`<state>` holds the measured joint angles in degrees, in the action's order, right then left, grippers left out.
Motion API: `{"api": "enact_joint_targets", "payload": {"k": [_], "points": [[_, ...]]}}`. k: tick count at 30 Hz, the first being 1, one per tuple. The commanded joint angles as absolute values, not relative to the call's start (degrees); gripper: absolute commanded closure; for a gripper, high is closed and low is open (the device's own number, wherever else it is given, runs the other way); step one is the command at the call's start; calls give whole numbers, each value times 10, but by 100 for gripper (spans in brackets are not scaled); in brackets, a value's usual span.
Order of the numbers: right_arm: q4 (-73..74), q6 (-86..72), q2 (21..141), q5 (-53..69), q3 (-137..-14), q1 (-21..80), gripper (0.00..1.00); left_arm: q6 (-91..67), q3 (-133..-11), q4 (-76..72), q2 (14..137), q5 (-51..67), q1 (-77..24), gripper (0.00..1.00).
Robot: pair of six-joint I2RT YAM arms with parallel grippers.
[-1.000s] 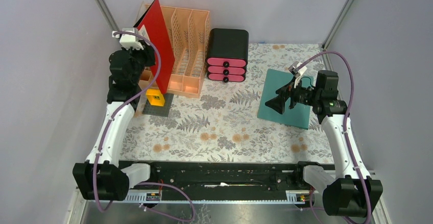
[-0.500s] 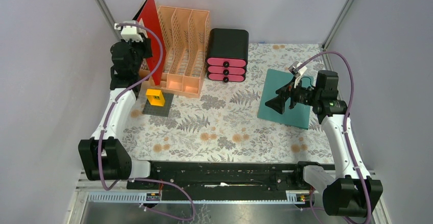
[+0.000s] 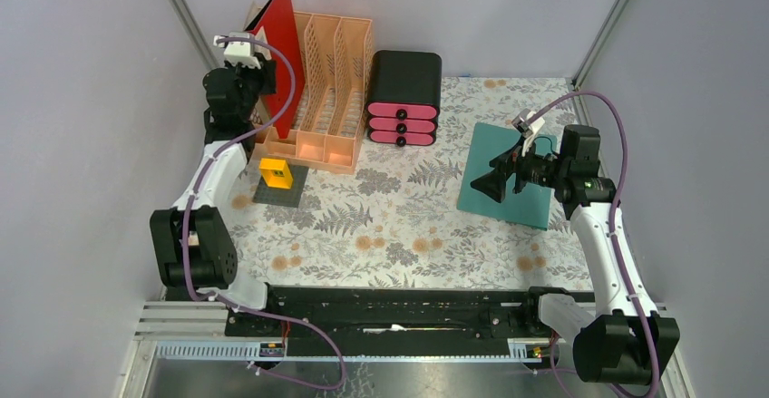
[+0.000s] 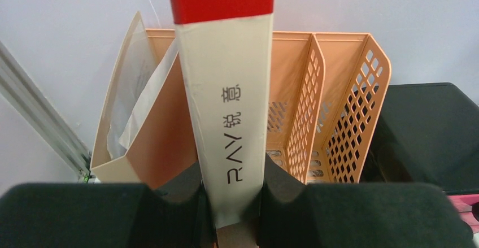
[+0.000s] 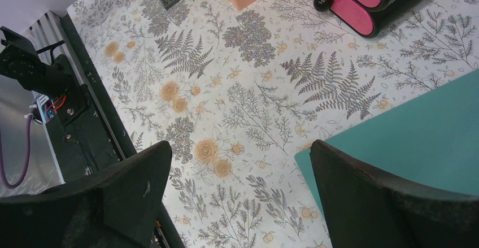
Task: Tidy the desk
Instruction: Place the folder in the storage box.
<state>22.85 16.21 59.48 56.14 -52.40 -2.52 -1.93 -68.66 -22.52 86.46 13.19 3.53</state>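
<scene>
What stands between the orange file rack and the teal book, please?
The black drawer box with pink fronts stands between the rack and the book; the top view shows it.

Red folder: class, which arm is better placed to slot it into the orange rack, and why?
Left. The left gripper grips the red folder upright at the left end of the orange rack. The right gripper hangs open over the teal mat, across the desk.
</scene>
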Motion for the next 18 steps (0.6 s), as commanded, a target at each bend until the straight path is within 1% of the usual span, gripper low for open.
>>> {"api": "enact_joint_targets", "payload": {"k": [1, 7, 18], "points": [[210, 160, 596, 570, -524, -26, 0, -12, -742, -348, 887, 167, 46, 100], [209, 161, 596, 569, -523, -26, 0, -25, -756, -392, 928, 199, 57, 100], [209, 163, 598, 570, -522, -27, 0, -104, -712, -515, 976, 250, 89, 100]]}}
